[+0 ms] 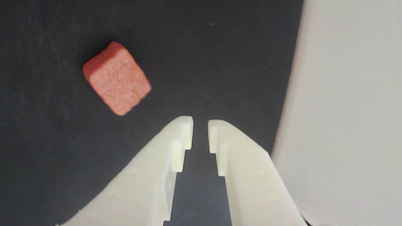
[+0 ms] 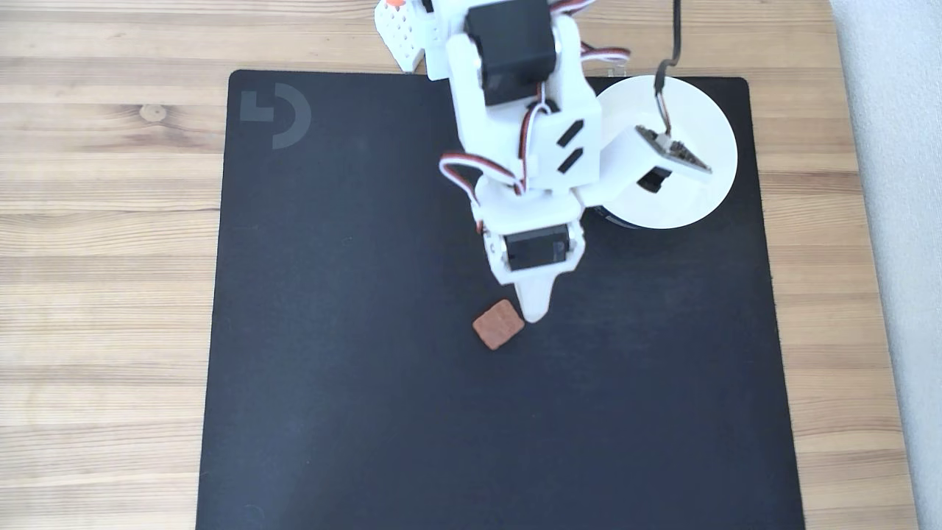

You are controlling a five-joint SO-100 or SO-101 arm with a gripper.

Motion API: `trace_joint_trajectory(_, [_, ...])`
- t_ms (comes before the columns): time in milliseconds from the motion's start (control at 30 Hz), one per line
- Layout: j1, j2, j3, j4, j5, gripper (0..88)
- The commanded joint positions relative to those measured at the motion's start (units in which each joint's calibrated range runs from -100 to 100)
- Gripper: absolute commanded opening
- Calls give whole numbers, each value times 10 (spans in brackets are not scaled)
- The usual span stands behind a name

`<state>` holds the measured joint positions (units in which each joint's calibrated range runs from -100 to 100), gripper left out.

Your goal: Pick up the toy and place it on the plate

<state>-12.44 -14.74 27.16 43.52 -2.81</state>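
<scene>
The toy [image 2: 499, 324], a small reddish-brown rounded square with a rough top, lies flat on the black mat. In the fixed view my gripper [image 2: 534, 313] points down with its tip just right of the toy, close beside it. Through the wrist view, the toy [image 1: 116, 79] sits up and to the left of my gripper [image 1: 200, 121]. The jaws stand a narrow slit apart with nothing between them. The plate [image 2: 692, 202], round and white, rests at the mat's far right corner, partly under my arm. Its blurred white surface [image 1: 345, 94] fills the right of the wrist view.
The black mat [image 2: 368, 383] covers most of the wooden table [image 2: 103, 258]. My arm's white body and base [image 2: 515, 110] stand at the top centre, with a cable [image 2: 666, 66] hanging over the plate. A pale wall or floor strip [image 2: 898, 221] runs along the right.
</scene>
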Motion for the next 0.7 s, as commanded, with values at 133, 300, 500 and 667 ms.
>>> trace_joint_trajectory(133, [3, 136, -121, 0, -2, 22])
trace_joint_trajectory(300, [7, 165, -116, 0, -2, 22])
trace_joint_trajectory(500, [8, 157, -120, 23, -2, 22])
trace_joint_trajectory(667, [19, 157, -113, 24, -2, 22])
